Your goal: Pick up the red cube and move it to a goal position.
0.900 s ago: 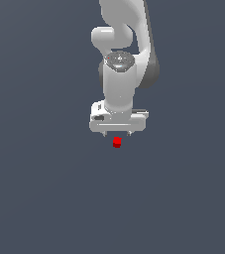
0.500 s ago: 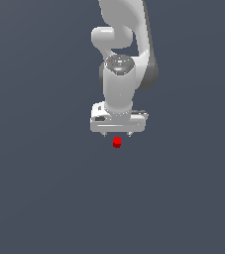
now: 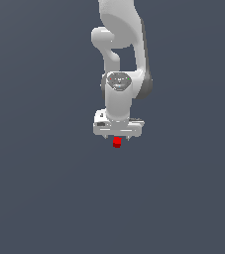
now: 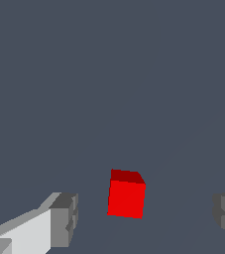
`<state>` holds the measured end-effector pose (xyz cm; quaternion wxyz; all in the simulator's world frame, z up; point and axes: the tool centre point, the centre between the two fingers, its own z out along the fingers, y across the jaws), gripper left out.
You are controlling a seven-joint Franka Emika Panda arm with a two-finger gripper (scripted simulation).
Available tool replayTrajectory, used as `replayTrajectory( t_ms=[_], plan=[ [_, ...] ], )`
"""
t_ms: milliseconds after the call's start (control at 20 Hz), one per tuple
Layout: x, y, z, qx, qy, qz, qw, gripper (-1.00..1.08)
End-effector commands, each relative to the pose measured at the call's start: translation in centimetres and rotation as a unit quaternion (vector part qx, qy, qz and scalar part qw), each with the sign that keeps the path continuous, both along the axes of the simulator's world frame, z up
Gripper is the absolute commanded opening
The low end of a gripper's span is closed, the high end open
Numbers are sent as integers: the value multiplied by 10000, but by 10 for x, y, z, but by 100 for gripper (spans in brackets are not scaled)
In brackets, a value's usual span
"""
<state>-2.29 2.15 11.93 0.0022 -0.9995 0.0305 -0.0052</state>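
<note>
Wide open, the end effector held nothing. The wrist view showed clear gaps between both fingers and the red cube; the exterior view showed them too.

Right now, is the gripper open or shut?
Open. In the wrist view the gripper fingertips stand apart on either side of the red cube, with gaps both sides.

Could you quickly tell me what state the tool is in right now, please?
Tool: open, holding nothing; the red cube sits in the gap between its fingers, touching neither.
</note>
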Motion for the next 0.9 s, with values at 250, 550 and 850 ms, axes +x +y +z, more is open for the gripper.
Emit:
replayTrajectory(
  t_ms=[250,550,850],
  plan=[
    [-24,3,-61,-15,35,-357,9994,100],
    [-34,4,-90,-21,49,-524,9986,100],
    [-36,6,-99,-19,53,-571,9984,100]
  ],
)
